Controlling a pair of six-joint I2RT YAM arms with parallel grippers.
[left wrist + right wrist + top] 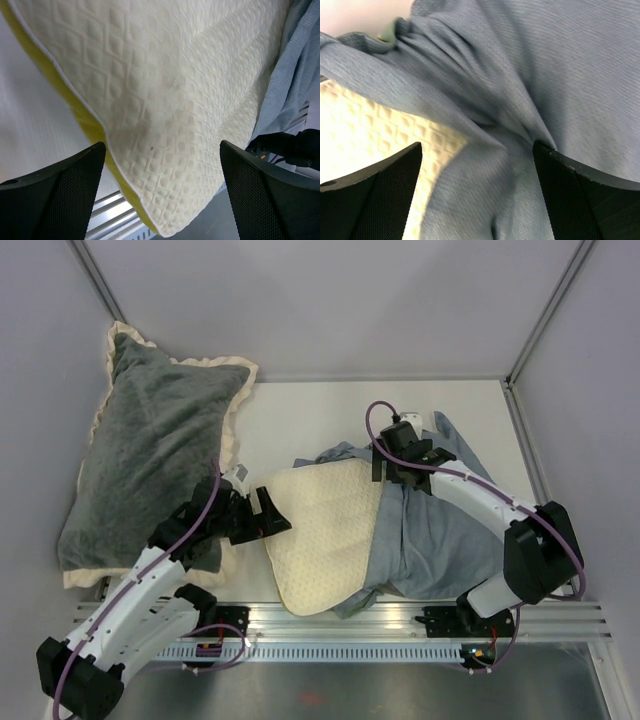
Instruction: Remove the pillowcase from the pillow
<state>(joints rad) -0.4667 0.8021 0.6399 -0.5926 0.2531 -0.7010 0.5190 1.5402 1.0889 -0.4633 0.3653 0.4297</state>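
The cream quilted pillow (325, 540) lies mid-table, its left half bare, its right half inside the grey-blue pillowcase (440, 540), which lies bunched to the right. My left gripper (265, 515) is open at the pillow's left edge. In the left wrist view the pillow (175, 85) with its yellow-green edge band (75, 107) fills the space beyond the open gripper (161, 150), and the pillowcase (295, 65) shows at the right. My right gripper (390, 475) is open over the pillowcase's rumpled opening. In the right wrist view, folds of the pillowcase (520, 75) lie between the spread gripper (476, 150), with the pillow (365, 135) at the left.
A large dark grey plush pillow (150, 450) with a cream ruffle leans at the far left. A metal rail (350, 625) runs along the table's near edge under the pillow's corner. Grey walls close the back and both sides.
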